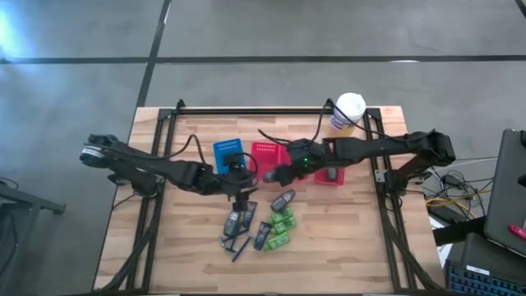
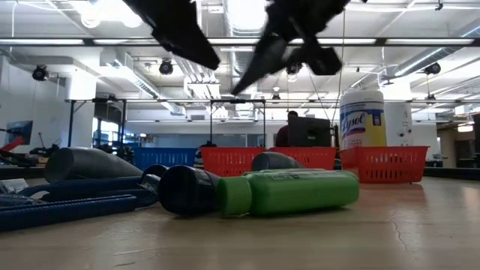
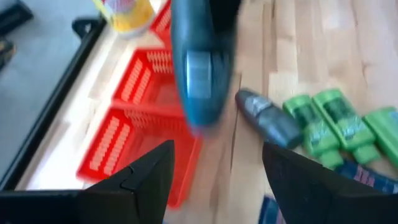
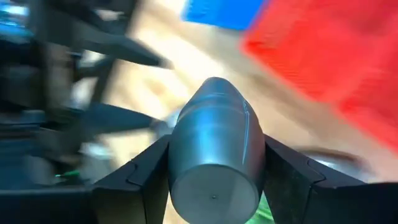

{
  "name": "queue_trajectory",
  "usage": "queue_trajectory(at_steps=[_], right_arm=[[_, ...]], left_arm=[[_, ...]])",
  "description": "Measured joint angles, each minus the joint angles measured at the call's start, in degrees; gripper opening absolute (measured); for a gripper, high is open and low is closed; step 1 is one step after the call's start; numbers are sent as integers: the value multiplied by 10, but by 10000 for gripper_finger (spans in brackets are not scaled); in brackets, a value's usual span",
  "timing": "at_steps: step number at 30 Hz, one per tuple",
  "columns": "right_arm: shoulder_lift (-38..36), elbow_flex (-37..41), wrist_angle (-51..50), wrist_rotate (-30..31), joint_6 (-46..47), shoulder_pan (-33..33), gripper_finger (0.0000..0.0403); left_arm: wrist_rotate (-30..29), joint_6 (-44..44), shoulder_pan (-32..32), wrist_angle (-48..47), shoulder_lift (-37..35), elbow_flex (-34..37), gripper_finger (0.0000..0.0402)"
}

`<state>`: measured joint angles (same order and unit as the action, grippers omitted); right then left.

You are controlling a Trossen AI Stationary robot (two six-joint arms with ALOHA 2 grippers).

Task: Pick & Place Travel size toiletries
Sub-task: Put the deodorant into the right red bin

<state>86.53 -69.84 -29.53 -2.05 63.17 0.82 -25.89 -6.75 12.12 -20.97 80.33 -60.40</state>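
My right gripper (image 4: 214,186) is shut on a dark grey tube (image 4: 214,134), held above the near edge of the left red basket (image 1: 265,153); it also shows in the high view (image 1: 271,175). My left gripper (image 3: 214,186) is open and empty; in the high view (image 1: 238,179) it hangs just left of the right gripper, above the pile. More toiletries lie on the table: grey tubes (image 1: 283,200), green bottles (image 1: 283,222) and thin dark blue sticks (image 1: 238,244). My right gripper pinches the dark grey tube by its two sides (image 4: 186,162) between its two fingers. The tube's flat end (image 4: 214,196) faces the wrist camera and its rounded end points away, along the fingers. The tube is lifted clear of the table.
A second red basket (image 1: 333,174) stands under the right arm. A tall yellow canister with a white lid (image 1: 347,113) stands at the far right. A black frame (image 1: 246,109) runs along the far edge. Bare wood lies at the near left and near right.
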Motion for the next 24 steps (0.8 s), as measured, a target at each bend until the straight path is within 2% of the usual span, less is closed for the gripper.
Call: queue_trajectory(at_steps=[3, 6, 12, 18, 24], right_arm=[[-33, 0, -91, 63, -8, -2, 196], [-75, 0, -192, 152, -1, -9, 198], [-138, 0, -388, 306, 88, -34, 200], [-125, 50, -410, 317, 128, -39, 202], [-71, 112, -396, 366, 191, -43, 203]], left_arm=[[0, -27, 3, -39, -13, 6, 248], [0, -54, 5, -58, -31, 21, 248], [-11, -96, 7, -56, -77, 65, 249], [-50, -115, 7, -54, -109, 103, 250], [-52, -139, 7, -59, -125, 121, 250]])
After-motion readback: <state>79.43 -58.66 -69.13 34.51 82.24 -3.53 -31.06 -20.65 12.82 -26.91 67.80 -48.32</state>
